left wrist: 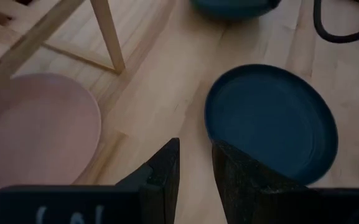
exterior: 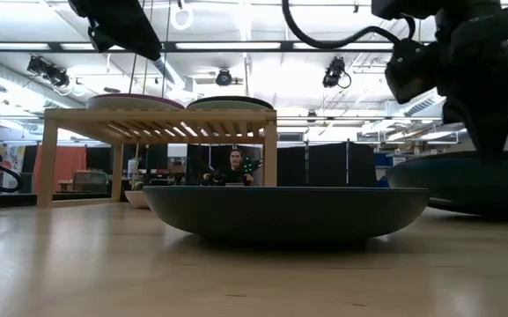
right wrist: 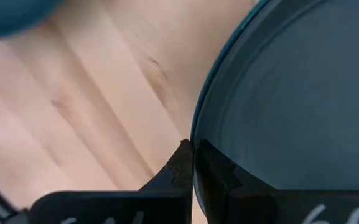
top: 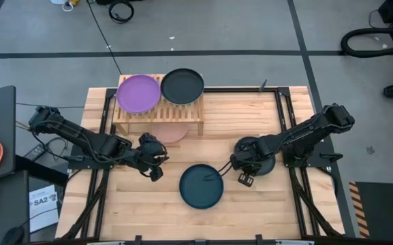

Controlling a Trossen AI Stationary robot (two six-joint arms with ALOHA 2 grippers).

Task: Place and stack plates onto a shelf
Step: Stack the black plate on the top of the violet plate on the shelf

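The light-wood shelf [top: 159, 116] stands at the table's far side, with a purple plate [top: 138, 93] and a black plate [top: 182, 86] side by side on its slatted top. A pink plate [top: 172, 132] lies on the table under the shelf's near edge. One dark teal plate [top: 201, 186] lies flat on the table near the middle. A second dark teal plate [top: 256, 154] sits to its right, under my right gripper [top: 237, 162], which is shut on its rim. My left gripper [left wrist: 196, 163] hovers narrowly open above the table, between the pink plate [left wrist: 36, 134] and the middle plate [left wrist: 269, 121]. My right gripper pinches the rim [right wrist: 199, 134] of the second dark teal plate on its near side, slightly to the left. One finger [right wrist: 178, 163] is outside the rim and the other is inside the bowl. The fingers come from above, pointing down. Whether the plate is lifted off the table, I cannot tell.
The shelf's legs [left wrist: 109, 37] stand close beyond the left gripper. A black cable [left wrist: 347, 28] hangs by the right arm. Bare tabletop lies along the near edge and in the left near corner. A person [exterior: 233, 165] sits in the room beyond the table.
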